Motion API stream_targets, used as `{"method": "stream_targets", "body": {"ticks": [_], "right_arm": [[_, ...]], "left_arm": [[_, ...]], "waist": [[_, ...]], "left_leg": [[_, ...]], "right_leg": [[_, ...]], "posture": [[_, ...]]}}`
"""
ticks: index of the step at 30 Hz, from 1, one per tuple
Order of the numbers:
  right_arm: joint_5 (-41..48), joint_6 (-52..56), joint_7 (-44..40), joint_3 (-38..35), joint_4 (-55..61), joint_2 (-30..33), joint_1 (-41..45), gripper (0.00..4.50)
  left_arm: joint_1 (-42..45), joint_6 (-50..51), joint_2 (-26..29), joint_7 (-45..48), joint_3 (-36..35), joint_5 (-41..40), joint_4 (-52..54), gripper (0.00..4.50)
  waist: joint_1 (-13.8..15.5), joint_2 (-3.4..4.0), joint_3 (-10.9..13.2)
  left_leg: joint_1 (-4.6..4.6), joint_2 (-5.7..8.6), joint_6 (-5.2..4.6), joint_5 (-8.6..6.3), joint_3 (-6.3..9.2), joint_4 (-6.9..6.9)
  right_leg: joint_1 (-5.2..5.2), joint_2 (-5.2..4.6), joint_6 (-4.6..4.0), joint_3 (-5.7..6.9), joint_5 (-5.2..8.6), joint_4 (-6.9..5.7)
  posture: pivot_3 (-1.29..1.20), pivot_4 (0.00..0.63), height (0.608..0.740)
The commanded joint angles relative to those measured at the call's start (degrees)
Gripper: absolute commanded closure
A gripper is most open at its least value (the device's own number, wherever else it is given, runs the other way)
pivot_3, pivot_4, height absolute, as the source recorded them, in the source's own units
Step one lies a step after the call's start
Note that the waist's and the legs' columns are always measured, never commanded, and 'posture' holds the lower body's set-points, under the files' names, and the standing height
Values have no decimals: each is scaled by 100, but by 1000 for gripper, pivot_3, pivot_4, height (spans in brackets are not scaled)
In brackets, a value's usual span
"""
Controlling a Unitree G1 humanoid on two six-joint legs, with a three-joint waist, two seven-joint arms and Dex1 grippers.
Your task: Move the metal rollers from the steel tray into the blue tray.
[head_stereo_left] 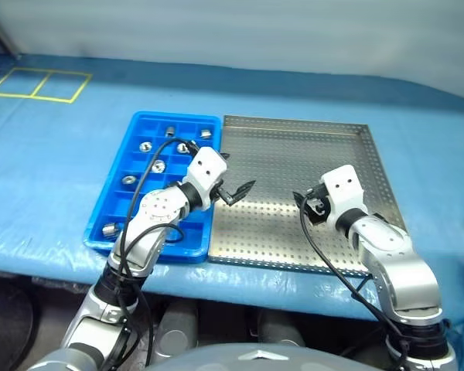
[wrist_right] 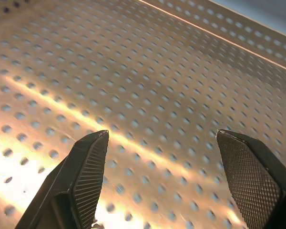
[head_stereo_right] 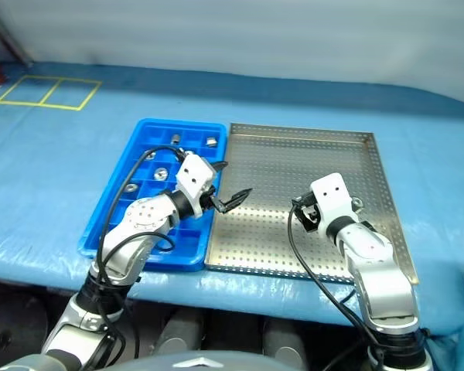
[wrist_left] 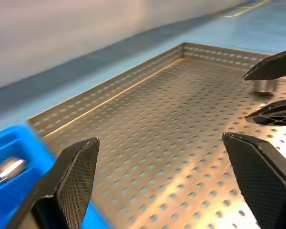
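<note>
In the head views we see the blue tray [head_stereo_left: 117, 202] left of centre, lying edge to edge with the steel tray [head_stereo_left: 294, 147] at the middle of the frame. Several metal rollers [head_stereo_left: 160, 165] sit in separate compartments of the blue tray, most of them in its upper half and one near its lower left corner [head_stereo_left: 108, 229]. Our left gripper [head_stereo_left: 237, 174] hangs over the seam between the two trays, its fingers spread and empty. Our right gripper [head_stereo_left: 308, 207] is over the lower right part of the steel tray, released, with nothing between its fingers.

In the left wrist view we look between the two wide-apart fingers [wrist_left: 76, 179] at the perforated floor of the steel tray. One roller [wrist_left: 265, 85] stands on that floor at the right edge of the frame, beside the other gripper's black fingertips. A roller [wrist_left: 9, 168] shows in the blue tray at lower left.

In the right wrist view our fingers [wrist_right: 88, 179] stand apart over bare perforated metal.
</note>
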State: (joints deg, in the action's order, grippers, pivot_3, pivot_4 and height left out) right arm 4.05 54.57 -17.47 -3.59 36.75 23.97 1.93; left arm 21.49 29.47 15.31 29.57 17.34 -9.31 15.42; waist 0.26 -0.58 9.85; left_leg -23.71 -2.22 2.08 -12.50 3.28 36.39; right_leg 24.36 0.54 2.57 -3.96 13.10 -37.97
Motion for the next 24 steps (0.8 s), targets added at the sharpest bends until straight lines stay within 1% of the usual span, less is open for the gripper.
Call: {"method": "stream_targets", "body": {"ticks": [1,4,7,12,19,24], "right_arm": [[1,231,71,-225,472,106,-177,700],[-5,355,88,-338,466,180,-320,700],[57,350,149,-469,277,41,-326,700],[52,258,288,-433,4,-95,-267,700],[12,133,418,-363,-289,-189,-194,700],[84,93,359,-241,-290,-185,-147,700]], "left_arm": [[41,-175,-81,282,157,-106,70,0],[-35,-184,-160,333,224,-116,82,0],[-135,-166,-183,350,262,-88,132,0],[-229,-100,-120,338,223,-51,229,0],[-337,-23,-32,271,194,-35,376,0],[-344,6,12,244,173,-17,417,0]], "waist": [[-190,2,-1],[-332,2,-1],[-412,3,-2],[-406,2,-1],[-382,2,-1],[-375,2,-1]], "left_leg": [[2,0,-1,1,2,1],[13,1,-7,4,2,6],[14,1,-10,6,2,28],[14,8,-14,8,1,69],[18,16,-20,11,0,75],[19,15,-20,11,2,71]], "right_leg": [[-1,1,0,0,1,-6],[-6,2,1,-2,1,-21],[-10,3,2,-3,-1,-34],[-21,0,-9,-11,3,-49],[-32,-5,-6,-18,0,-48],[-31,-3,-5,-16,0,-48]], "posture": [[-47,150,740],[-46,150,740],[-40,150,740],[-5,150,740],[21,150,740],[32,150,740]]}}
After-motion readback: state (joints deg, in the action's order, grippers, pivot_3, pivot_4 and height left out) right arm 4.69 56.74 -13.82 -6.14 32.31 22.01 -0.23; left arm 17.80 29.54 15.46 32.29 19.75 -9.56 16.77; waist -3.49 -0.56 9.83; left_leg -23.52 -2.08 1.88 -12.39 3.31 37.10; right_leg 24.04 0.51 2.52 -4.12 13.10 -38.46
